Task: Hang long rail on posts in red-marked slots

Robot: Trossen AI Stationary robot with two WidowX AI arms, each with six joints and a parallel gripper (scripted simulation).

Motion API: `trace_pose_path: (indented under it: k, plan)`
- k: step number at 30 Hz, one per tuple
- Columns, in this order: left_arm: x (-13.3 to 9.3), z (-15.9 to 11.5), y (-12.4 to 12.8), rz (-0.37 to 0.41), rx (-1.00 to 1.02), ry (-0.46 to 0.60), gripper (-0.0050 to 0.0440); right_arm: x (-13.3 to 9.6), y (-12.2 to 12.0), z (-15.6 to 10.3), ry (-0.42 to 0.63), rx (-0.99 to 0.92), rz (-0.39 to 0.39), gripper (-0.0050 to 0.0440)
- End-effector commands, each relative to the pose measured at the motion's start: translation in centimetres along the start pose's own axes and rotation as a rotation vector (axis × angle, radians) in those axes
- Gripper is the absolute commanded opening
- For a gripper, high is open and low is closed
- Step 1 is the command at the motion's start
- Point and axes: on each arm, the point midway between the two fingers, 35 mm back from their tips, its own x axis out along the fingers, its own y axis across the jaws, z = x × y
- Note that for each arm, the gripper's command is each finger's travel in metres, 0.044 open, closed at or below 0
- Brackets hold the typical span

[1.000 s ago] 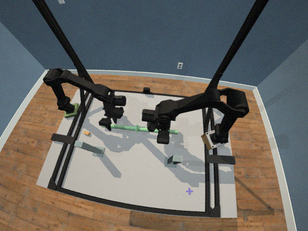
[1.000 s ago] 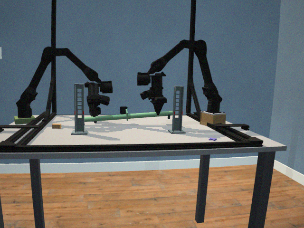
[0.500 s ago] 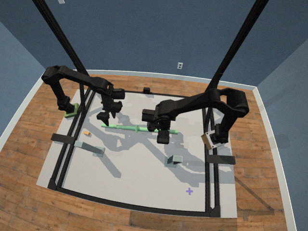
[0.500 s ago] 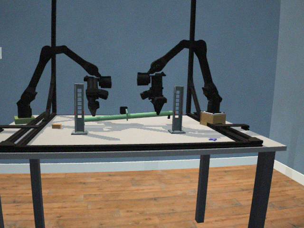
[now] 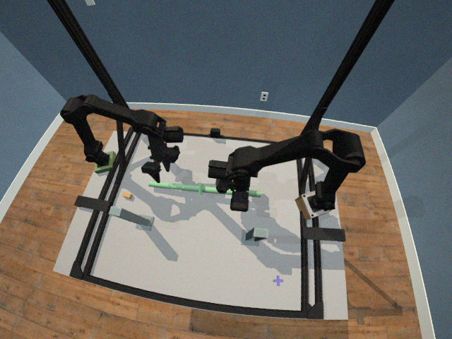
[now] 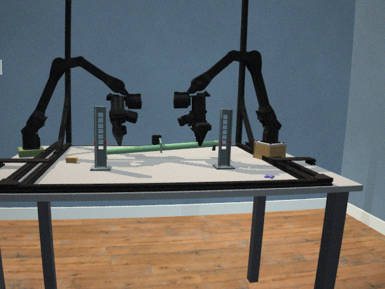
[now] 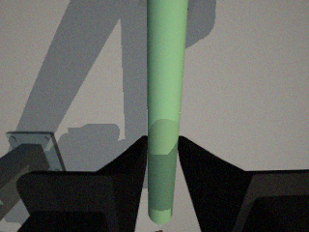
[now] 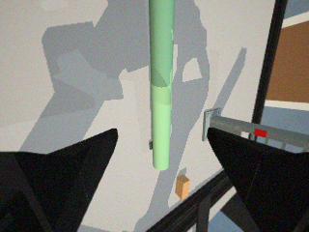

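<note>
Long green cylindrical rail [image 5: 182, 187] [image 6: 180, 146] [image 7: 166, 58] [image 8: 161, 48] tilted, off the upright grey slotted posts [image 5: 133, 217] [image 6: 101, 159] [image 7: 30, 156] [image 8: 237, 126], left gripper [image 5: 230, 191] [image 6: 200, 144] [image 7: 162, 138] open just above it near one end, right gripper [image 5: 163, 176] [image 6: 120, 144] [image 8: 163, 131] spread wide, nothing held, over the other end.

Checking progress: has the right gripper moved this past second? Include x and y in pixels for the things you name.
Yes: in the exterior view, the right gripper [image 5: 163, 176] [image 6: 120, 144] [image 8: 161, 131] has risen against the grey slotted post [image 5: 135, 217] [image 6: 100, 159] [image 8: 234, 125] at picture left.
</note>
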Motion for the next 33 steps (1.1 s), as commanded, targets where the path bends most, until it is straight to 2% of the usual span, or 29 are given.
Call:
trace_pose_path:
  k: [1, 10, 12, 24, 33]
  plan:
    - [0.0, -0.1, 0.0, -0.002, 0.0, 0.002, 0.0, 0.2, -0.2, 0.2, 0.007, 0.004, 0.035, 0.0368]
    - [-0.1, -0.1, -0.1, 0.0, 0.004, 0.002, 0.0, 1.8, -1.4, 0.2, 0.04, 0.008, 0.268, 0.016]
    - [-0.1, -0.1, -0.1, 0.0, 0.004, 0.002, 0.0, 1.8, -1.4, 0.2, 0.04, 0.008, 0.268, 0.016]
    - [0.0, -0.1, 0.0, -0.002, 0.0, 0.002, 0.0, 2.9, -3.1, 0.2, -0.001, 0.001, 0.566, 0.016]
    - [0.0, -0.1, 0.0, -0.002, -0.001, 0.002, 0.0, 3.1, -3.1, 0.2, -0.006, 0.0, 0.581, 0.016]
